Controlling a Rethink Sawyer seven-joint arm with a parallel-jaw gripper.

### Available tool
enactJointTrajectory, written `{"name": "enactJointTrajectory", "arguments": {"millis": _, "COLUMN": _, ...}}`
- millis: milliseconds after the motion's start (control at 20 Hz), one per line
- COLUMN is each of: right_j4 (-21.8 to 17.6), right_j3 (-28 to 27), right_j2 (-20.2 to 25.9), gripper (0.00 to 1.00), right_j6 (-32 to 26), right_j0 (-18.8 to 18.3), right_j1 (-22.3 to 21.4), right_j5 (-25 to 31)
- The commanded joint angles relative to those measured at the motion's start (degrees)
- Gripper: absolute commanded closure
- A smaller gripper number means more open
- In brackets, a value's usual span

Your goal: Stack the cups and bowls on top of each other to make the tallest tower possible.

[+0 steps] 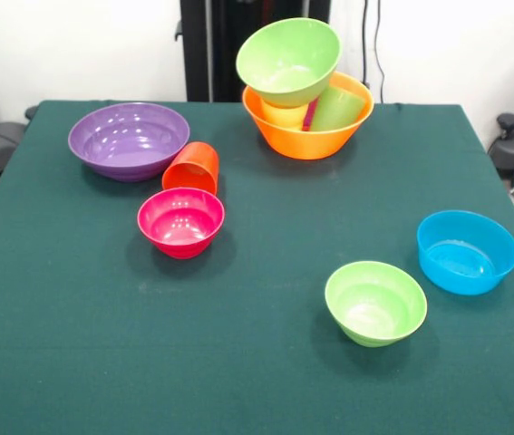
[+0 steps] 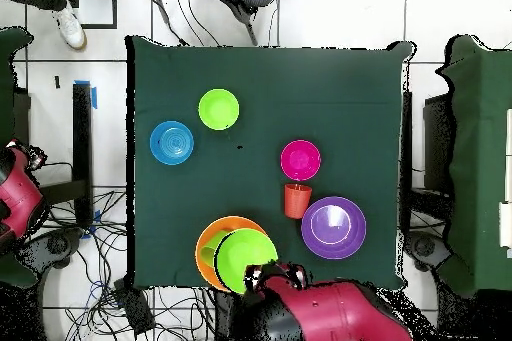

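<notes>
At the table's far side stands the tower: a large orange bowl (image 1: pixel 308 136) (image 2: pixel 204 245) holding a yellow cup (image 1: pixel 284 115), a sliver of a magenta cup (image 1: pixel 309 114) and a light green cup (image 1: pixel 337 108). A large light-green bowl (image 1: pixel 288 59) (image 2: pixel 246 259) rests tilted on top of them. An orange-red cup (image 1: pixel 191 168) (image 2: pixel 296 200) lies on its side between the wide purple bowl (image 1: pixel 130 140) (image 2: pixel 333 227) and the small pink-red bowl (image 1: pixel 181 221) (image 2: pixel 300 160). A small green bowl (image 1: pixel 375 302) (image 2: pixel 218 109) and a blue bowl (image 1: pixel 467 251) (image 2: pixel 172 143) sit apart. The red arm (image 2: pixel 330 312) is drawn back beside the tower; its gripper end is unclear.
The dark green tablecloth (image 1: pixel 257 362) covers the whole table. Chairs and cables surround it on the floor. A second red machine (image 2: pixel 20 197) stands off the table's side, and a white shoe (image 2: pixel 70 27) shows at a corner.
</notes>
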Motion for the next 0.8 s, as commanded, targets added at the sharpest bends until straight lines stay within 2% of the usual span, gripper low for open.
{"name": "enactJointTrajectory", "arguments": {"millis": 50, "right_j4": -9.8, "right_j3": -3.0, "right_j2": 4.8, "gripper": 1.0, "right_j6": -11.5, "right_j0": -2.8, "right_j1": 7.1, "right_j5": -1.8}}
{"name": "enactJointTrajectory", "arguments": {"millis": 100, "right_j4": -11.9, "right_j3": -5.4, "right_j2": 4.1, "gripper": 1.0, "right_j6": -10.9, "right_j0": -2.5, "right_j1": 9.4, "right_j5": -0.6}}
{"name": "enactJointTrajectory", "arguments": {"millis": 200, "right_j4": -13.4, "right_j3": -8.3, "right_j2": 3.9, "gripper": 1.0, "right_j6": -10.1, "right_j0": -1.9, "right_j1": 12.2, "right_j5": 1.3}}
{"name": "enactJointTrajectory", "arguments": {"millis": 400, "right_j4": -13.6, "right_j3": -13.8, "right_j2": 4.8, "gripper": 1.0, "right_j6": -10.7, "right_j0": -1.5, "right_j1": 17.4, "right_j5": 3.8}}
{"name": "enactJointTrajectory", "arguments": {"millis": 600, "right_j4": -13.4, "right_j3": -18.9, "right_j2": 5.1, "gripper": 1.0, "right_j6": -11.6, "right_j0": -0.5, "right_j1": 19.8, "right_j5": 7.4}}
{"name": "enactJointTrajectory", "arguments": {"millis": 800, "right_j4": -14.9, "right_j3": -22.5, "right_j2": 4.8, "gripper": 1.0, "right_j6": -11.5, "right_j0": 0.5, "right_j1": 22.3, "right_j5": 7.4}}
